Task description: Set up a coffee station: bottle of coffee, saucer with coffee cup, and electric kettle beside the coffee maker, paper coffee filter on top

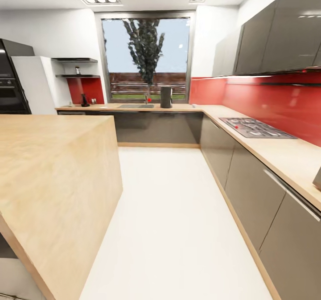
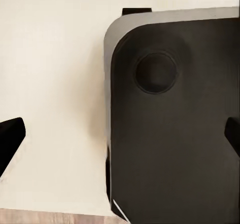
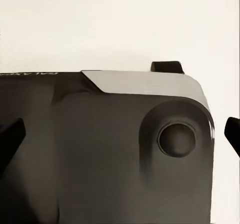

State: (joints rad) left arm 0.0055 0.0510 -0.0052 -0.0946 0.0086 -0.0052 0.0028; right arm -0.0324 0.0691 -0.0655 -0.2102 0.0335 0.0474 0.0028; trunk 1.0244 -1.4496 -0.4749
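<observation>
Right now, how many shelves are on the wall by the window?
2. Both hang left of the window, over the far countertop: the upper shelf and, just under it, the lower shelf, which has a small dark thing standing on it. More shelves could be hidden off-picture.

- The small dark item (image 1: 77, 70) on the kitchen shelf (image 1: 78, 76) is too small to identify.
- A dark object (image 1: 84, 100) on the far counter (image 1: 129, 108) — too small to tell what it is.
- A grey object (image 1: 318, 178) on the right is cut off by the picture's edge.
- In the left wrist view, the left claw (image 2: 120, 139) shows just dark fingertips (image 2: 10, 136) — the rest cut off by the edges.
- The right claw (image 3: 120, 136) is cropped likewise.
</observation>
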